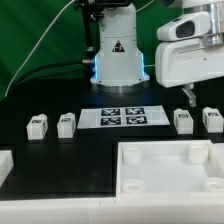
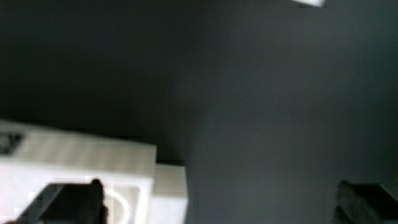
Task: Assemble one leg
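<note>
Free table strip (image 1: 90, 142), between marker board (image 1: 124, 117) and white tray piece (image 1: 150, 176)

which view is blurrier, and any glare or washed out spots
wrist view: blurred throughout, the white part has fuzzy edges, the fingertips are dark smudges; exterior view: sharper, marker board prints crisp, blue glow at the arm base, white tray piece nearly washed out
</note>
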Robot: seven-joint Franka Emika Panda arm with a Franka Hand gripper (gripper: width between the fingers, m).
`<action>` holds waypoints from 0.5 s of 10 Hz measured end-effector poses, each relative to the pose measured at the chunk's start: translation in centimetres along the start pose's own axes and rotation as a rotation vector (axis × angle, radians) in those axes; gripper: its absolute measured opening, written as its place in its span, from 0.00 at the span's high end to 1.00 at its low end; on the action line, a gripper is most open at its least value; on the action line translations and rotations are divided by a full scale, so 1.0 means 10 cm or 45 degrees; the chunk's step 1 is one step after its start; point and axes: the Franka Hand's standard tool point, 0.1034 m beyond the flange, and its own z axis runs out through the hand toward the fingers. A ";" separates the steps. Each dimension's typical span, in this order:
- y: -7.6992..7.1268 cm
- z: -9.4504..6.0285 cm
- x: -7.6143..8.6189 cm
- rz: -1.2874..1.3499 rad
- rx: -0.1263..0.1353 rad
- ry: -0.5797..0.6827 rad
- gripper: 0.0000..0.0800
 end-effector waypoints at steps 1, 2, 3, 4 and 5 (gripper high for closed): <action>0.00 0.02 -0.02 0.005 -0.001 -0.016 0.19; -0.01 0.10 -0.10 0.048 -0.001 -0.082 0.19; -0.06 0.16 -0.17 0.085 0.001 -0.133 0.19; -0.10 0.16 -0.25 0.090 -0.016 -0.313 0.19; -0.17 0.17 -0.22 0.103 -0.021 -0.468 0.19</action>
